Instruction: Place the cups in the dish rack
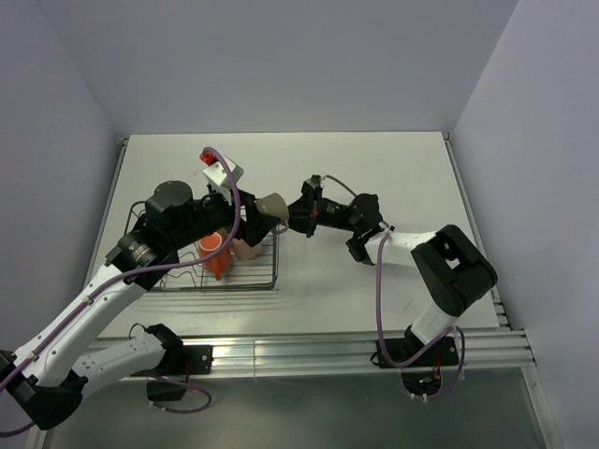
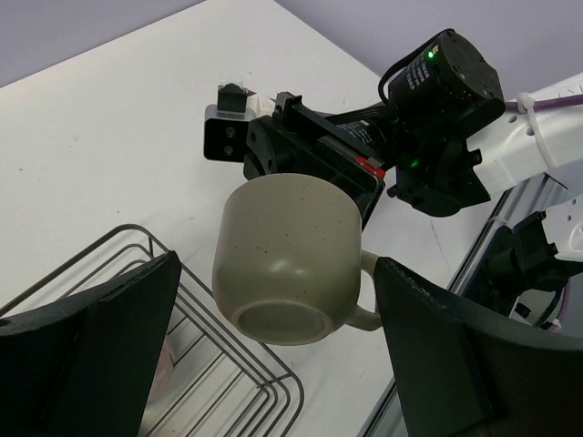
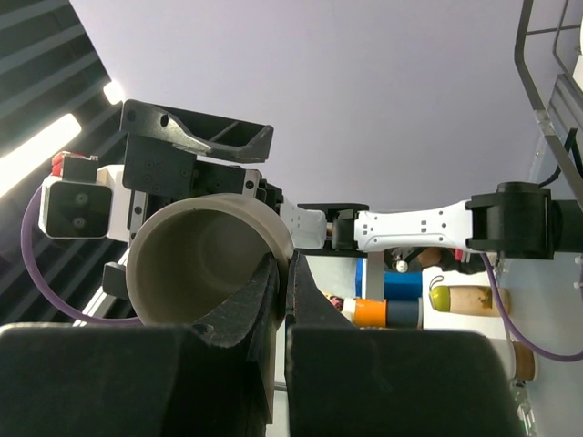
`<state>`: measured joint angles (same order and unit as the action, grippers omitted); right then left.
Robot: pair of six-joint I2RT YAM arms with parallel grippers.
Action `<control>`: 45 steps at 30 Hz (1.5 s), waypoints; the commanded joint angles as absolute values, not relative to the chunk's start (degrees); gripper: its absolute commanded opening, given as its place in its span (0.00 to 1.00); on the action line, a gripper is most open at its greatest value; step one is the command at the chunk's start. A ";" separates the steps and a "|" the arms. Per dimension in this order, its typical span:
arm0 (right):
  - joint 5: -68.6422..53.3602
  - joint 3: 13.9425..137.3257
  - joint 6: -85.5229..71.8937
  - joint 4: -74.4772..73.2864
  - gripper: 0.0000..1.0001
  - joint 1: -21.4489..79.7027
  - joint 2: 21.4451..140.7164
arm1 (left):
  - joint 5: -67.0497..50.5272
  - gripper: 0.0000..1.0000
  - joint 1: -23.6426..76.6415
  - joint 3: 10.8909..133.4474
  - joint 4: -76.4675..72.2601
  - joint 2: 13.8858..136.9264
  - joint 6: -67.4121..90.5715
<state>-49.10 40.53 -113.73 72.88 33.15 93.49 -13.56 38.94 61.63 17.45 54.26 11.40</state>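
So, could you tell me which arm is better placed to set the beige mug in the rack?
Left, probably: the left pincer, open, straddles the mug above the rack edge. The right pincer only pinches its rim from beside the rack.

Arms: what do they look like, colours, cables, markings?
Both the left arm and right arm have white links between black joints. A purple cable runs along each. The left fingers are matte black wedges. The right gripper has a black body with green lights and a red mark; the left wrist carries a white camera box with a red tip.
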 commanded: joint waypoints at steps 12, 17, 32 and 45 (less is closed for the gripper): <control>-47.90 43.59 -137.81 101.07 0.00 33.84 93.78 | -15.47 0.90 39.29 62.40 16.87 54.67 10.28; -47.81 43.68 -137.81 101.07 0.00 33.92 93.78 | -15.29 0.84 39.29 62.40 17.32 55.11 10.28; -47.73 42.89 -137.29 101.07 0.09 34.01 93.95 | -17.49 0.13 39.29 63.98 18.19 55.81 10.98; -49.04 42.01 -130.09 93.45 0.31 32.96 91.15 | -13.71 0.00 39.29 67.06 21.09 56.16 13.09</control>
